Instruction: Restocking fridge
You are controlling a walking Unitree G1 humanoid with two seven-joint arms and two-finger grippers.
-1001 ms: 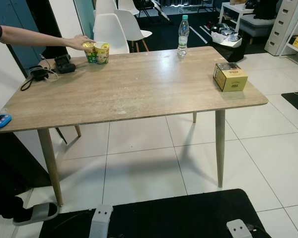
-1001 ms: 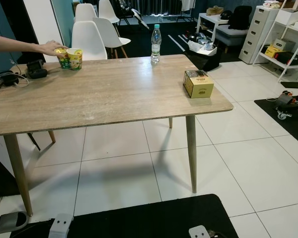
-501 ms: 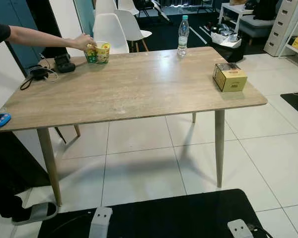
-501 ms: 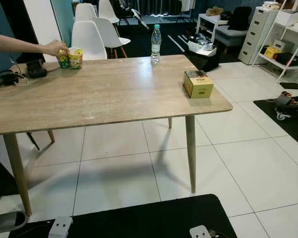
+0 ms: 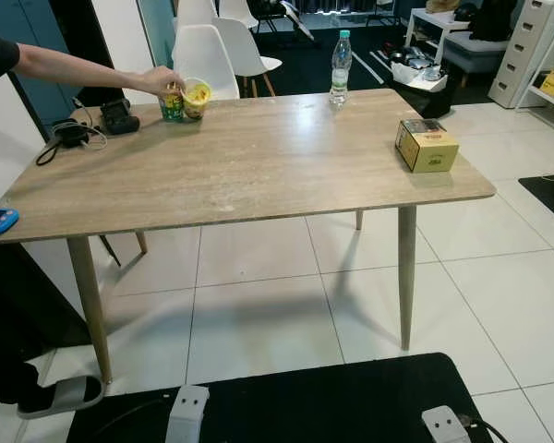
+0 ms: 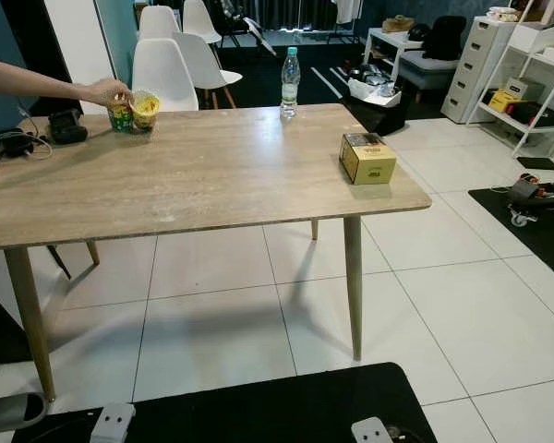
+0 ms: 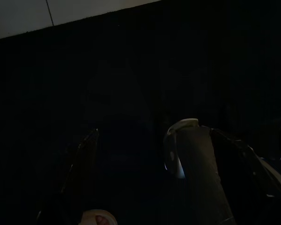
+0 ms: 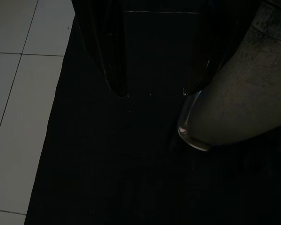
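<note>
left eye view: person's hand (image 5: 157,80) steadies two green-yellow cups (image 5: 185,98) at wooden table (image 5: 258,166) far-left corner, prob staging stock; right gripper (image 8: 154,89) jaws apart w/ nothing between, left gripper's can't tell.

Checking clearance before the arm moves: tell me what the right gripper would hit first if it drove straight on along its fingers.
Judging by the right wrist view, the right gripper points down at the black mat on the white tiled floor. The mat would likely be met first; depth is unclear.

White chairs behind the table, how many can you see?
4, maybe more hidden. The nearest white chair stands against the table's far edge, a second is just behind it, and two more are farther back.
</note>
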